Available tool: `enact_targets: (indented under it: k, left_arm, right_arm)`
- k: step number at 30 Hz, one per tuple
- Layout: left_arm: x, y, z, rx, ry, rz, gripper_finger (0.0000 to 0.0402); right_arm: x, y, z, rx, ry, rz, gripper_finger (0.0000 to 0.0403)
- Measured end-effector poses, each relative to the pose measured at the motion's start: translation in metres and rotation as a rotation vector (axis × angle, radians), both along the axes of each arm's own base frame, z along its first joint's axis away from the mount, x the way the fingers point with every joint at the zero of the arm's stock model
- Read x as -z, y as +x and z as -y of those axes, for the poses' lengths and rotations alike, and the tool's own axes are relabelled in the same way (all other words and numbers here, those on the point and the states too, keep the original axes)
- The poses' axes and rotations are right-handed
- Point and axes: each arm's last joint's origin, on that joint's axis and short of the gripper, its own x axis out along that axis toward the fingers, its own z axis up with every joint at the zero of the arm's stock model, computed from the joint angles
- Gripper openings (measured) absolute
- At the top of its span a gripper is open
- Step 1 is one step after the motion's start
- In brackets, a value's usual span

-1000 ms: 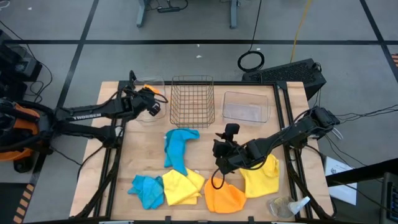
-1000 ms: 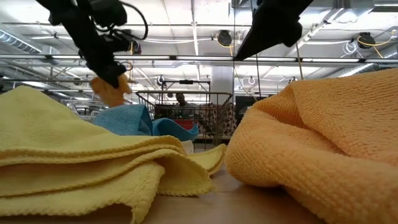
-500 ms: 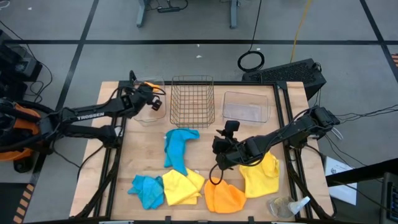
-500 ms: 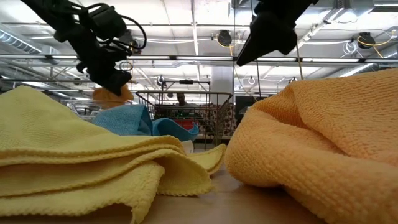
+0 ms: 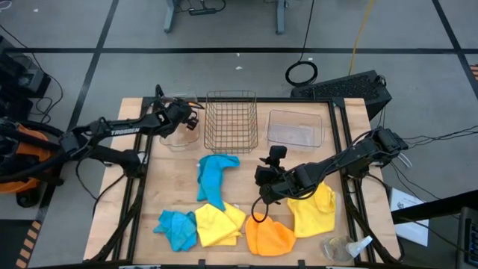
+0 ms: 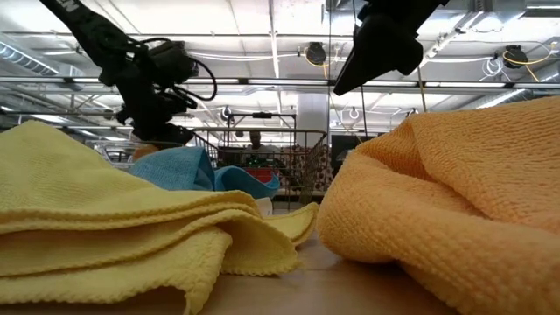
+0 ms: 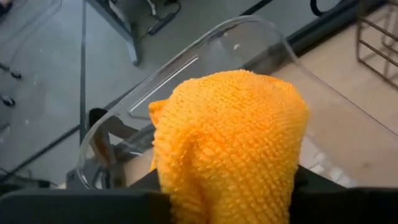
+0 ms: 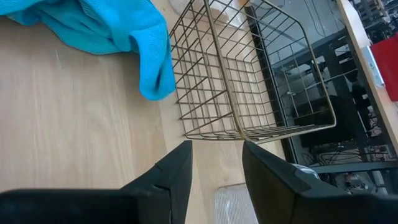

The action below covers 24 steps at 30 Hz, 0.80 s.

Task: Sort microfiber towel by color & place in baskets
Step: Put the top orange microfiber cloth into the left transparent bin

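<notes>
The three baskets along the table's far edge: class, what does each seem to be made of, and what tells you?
Middle rectangular wire-mesh basket: looks like thin metal wire with a dull bronze finish, an open grid you see through. Left clear tub and right clear rectangular tub: probably glossy transparent plastic, since the floor and the wooden table show through their smooth, shiny walls.

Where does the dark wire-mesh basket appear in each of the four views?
High view: wire-mesh basket at the table's far edge, centre, between two clear tubs.
Low view: small and far, in the middle, behind the blue towel.
Left wrist view: only a corner, at the upper right edge.
Right wrist view: large, upper centre.
Shared landmark: the blue towel beside it, except in the left wrist view.
</notes>
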Motion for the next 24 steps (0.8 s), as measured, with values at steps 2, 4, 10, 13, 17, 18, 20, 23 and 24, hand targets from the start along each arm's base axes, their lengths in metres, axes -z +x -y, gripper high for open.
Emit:
enact_targets:
  k: [2, 4, 10, 13, 17, 18, 20, 23, 24]
  left_arm:
    - [0.0011, -0.0002, -0.0029, -0.021, 0.001, 0.017, 0.0161]
    - [0.0009, 0.0006, -0.0029, -0.019, 0.005, 0.023, 0.0189]
    - [-0.0008, 0.0019, -0.0011, 0.028, -0.030, 0.064, 0.0250]
    - [-0.0001, 0.0022, -0.0003, 0.045, -0.048, 0.068, 0.0267]
    - [0.0022, 0.0010, 0.0015, 0.066, -0.090, 0.057, 0.0283]
    - [0.0031, 0.0003, 0.0021, 0.067, -0.100, 0.047, 0.0288]
    - [0.0048, -0.0016, 0.0035, 0.067, -0.122, 0.021, 0.0295]
    - [0.0022, -0.0043, 0.0058, 0.055, -0.176, -0.012, 0.0304]
    - [-0.0004, -0.0049, 0.0064, 0.056, -0.189, -0.022, 0.0306]
  right_arm:
    - [0.0000, 0.0000, 0.0000, 0.002, 0.002, 0.003, 0.0135]
    - [0.0000, 0.0000, 0.0000, 0.002, 0.002, 0.003, 0.0135]
    - [0.0000, 0.0000, 0.0000, 0.007, 0.007, 0.007, 0.0135]
    - [0.0000, 0.0000, 0.0000, 0.017, 0.016, 0.017, 0.0135]
    - [0.0006, -0.0001, -0.0010, 0.007, 0.040, 0.012, 0.0135]
    - [0.0007, -0.0001, -0.0013, 0.003, 0.050, 0.009, 0.0135]
    - [0.0010, -0.0001, -0.0016, -0.003, 0.062, 0.004, 0.0135]
    - [0.0010, -0.0001, -0.0018, -0.004, 0.062, 0.004, 0.0135]
    - [0.0010, -0.0001, -0.0017, -0.004, 0.063, 0.004, 0.0135]
